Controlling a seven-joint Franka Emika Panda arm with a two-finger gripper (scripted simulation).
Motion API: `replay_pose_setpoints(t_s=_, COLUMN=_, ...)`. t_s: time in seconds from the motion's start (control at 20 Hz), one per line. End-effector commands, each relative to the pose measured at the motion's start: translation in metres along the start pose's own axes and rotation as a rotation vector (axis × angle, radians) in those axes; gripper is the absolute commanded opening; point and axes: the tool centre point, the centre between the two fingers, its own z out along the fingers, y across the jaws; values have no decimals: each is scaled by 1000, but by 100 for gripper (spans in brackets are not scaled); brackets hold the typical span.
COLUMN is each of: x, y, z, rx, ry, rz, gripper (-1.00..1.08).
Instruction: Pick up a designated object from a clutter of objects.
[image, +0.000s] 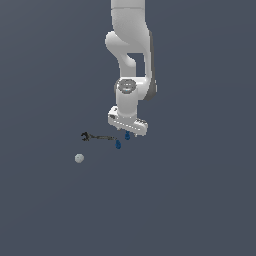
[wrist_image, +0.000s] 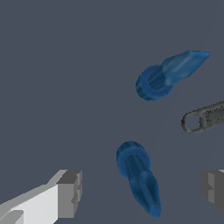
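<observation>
Gripper (wrist_image: 141, 189) jaws stand apart, with one grey pad (wrist_image: 70, 194) on either side of the designated blue peg (wrist_image: 138, 175); no contact is visible. In the exterior view the gripper (image: 128, 133) sits low over this peg (image: 127, 135). The second blue piece (wrist_image: 168, 74) lies near, apart from it. A black wrench (image: 97, 136) lies beside both. A pale grey ball (image: 79, 158) rests well apart. No writing is legible.

The exterior view looks from afar; the wrist view looks down close; both share two blue pieces (image: 118, 144) (wrist_image: 139, 175).
</observation>
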Motion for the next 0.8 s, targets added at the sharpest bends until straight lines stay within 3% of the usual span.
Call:
replay_pose_setpoints(t_s=0.0, x=0, y=0, z=5, rx=0, ry=1, rz=0, gripper=100)
replay_pose_setpoints(t_s=0.1, x=0, y=0, z=5, rx=0, ry=1, rz=0, gripper=100)
replay_pose_setpoints(t_s=0.15, x=0, y=0, z=5, rx=0, ry=1, rz=0, gripper=-100)
replay_pose_setpoints(t_s=0.75, x=0, y=0, z=5, rx=0, ry=1, rz=0, gripper=-100)
